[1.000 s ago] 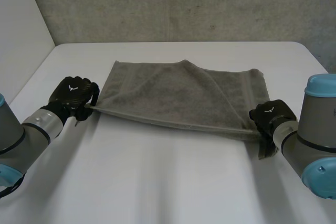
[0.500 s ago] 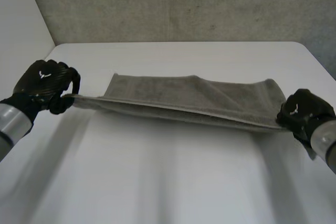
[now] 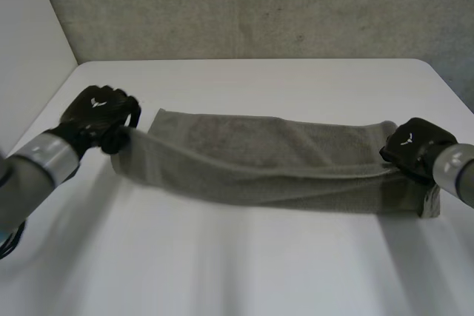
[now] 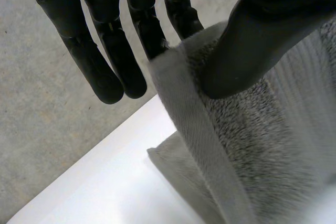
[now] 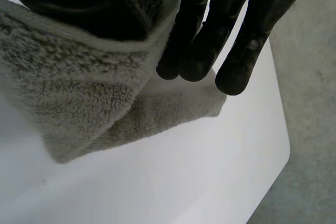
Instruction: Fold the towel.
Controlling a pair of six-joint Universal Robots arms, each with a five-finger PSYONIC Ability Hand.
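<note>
Grey towel (image 3: 266, 164) raised by its near long edge above the white table (image 3: 222, 264), sagging mid-span. Pinched at each near corner between thumb and fingers: left hand (image 3: 96, 115) one end, right hand (image 3: 416, 147) the other. Runs side to side, far edge flat beyond both hands; likely calls for carrying forward.

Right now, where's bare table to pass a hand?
Widest bare table lies on the towel's near side; a narrower strip beyond it, toward the wall. Crowded at the towel's ends, where left hand and right hand pinch it.
</note>
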